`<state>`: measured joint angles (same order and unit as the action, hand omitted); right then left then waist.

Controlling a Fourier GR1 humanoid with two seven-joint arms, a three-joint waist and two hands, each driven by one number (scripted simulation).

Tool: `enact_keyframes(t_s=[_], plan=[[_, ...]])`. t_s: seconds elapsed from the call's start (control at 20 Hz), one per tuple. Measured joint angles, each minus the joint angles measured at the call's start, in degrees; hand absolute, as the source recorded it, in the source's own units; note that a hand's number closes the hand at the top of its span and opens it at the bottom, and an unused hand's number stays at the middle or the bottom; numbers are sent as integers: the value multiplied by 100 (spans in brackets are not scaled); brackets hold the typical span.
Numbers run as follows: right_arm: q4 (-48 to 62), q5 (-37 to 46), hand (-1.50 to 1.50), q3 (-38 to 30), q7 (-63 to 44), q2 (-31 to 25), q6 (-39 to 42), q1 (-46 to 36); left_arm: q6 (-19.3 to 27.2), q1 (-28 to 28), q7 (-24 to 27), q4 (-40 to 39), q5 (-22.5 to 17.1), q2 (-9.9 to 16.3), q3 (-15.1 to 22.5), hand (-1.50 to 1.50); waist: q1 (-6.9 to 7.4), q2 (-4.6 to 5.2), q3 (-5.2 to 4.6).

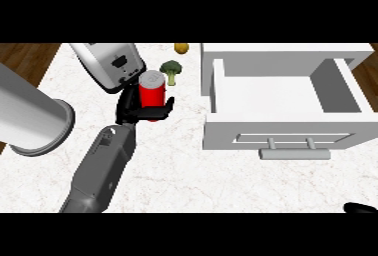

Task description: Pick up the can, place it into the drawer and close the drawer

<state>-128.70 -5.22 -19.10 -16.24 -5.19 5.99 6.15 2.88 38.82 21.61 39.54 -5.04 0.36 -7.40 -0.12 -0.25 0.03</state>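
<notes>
Red can [153, 94] — left hand [135, 111] gripping, drawer [284, 90] open

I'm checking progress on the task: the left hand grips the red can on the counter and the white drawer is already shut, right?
Not quite. The head view shows the left hand curled round the red can on the counter, but the white drawer stands open, with nothing inside.

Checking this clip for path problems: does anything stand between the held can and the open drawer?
Nothing visible does. The left hand has its fingers curled round the red can, and bare counter lies between it and the open drawer. The broccoli sits farther back, off that line. The can must clear the drawer's near side wall.
</notes>
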Motion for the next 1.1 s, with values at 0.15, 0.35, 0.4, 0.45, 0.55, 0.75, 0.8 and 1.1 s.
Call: enact_keyframes(t_s=[0.15,0.35,0.4,0.45,0.55,0.75,0.8,1.1], plan=[[-113,99,-150,94,45,89,-4,95,199,295,-605,429,-154,-18,271,150,-10,-3,-1],[-142,54,-150,71,-79,48,-20,20,466,714,-1426,970,-322,-29,491,150,-10,2,0],[-171,-19,-150,25,-148,0,-5,-4,587,830,-1607,1086,-371,-30,581,150,-17,2,-1],[-106,46,-150,63,-65,32,-1,-1,716,938,-1762,1180,-448,-32,711,150,-24,3,-2],[-59,61,-150,57,-23,45,-9,-17,965,1118,-2067,1404,-515,-33,929,150,-28,6,-1],[-211,110,-150,97,-125,76,-61,-13,1385,1717,-2612,1497,-530,-35,1148,150,-59,15,-1],[-127,101,-150,66,-119,57,-78,-74,1459,1814,-2812,1612,-527,-36,1208,150,-46,12,-2],[-174,42,-150,42,-280,-30,-100,-229,1776,2782,-3155,1048,-595,-36,1305,150,-114,36,0]])
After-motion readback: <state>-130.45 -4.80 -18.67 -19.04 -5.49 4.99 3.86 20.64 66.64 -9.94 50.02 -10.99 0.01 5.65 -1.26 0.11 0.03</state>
